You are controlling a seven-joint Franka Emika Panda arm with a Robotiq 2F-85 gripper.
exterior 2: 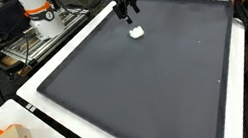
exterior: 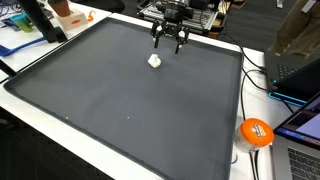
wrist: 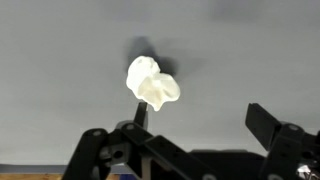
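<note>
While its jaws stand wide apart, the gripper (exterior: 168, 44) hangs just above a small white crumpled lump (exterior: 155, 61) on the counter's dark mat (exterior: 120, 110), near one edge.

We take this for a robotics lab or a working office (more test bench than desk). A wide dark mat (exterior: 130, 100) covers a white table (exterior 2: 29, 95). Laptops (exterior: 305, 162) and loose cables (exterior: 252, 75) crowd one edge, and a white robot base (exterior 2: 39, 17) stands just beside the table.
</note>
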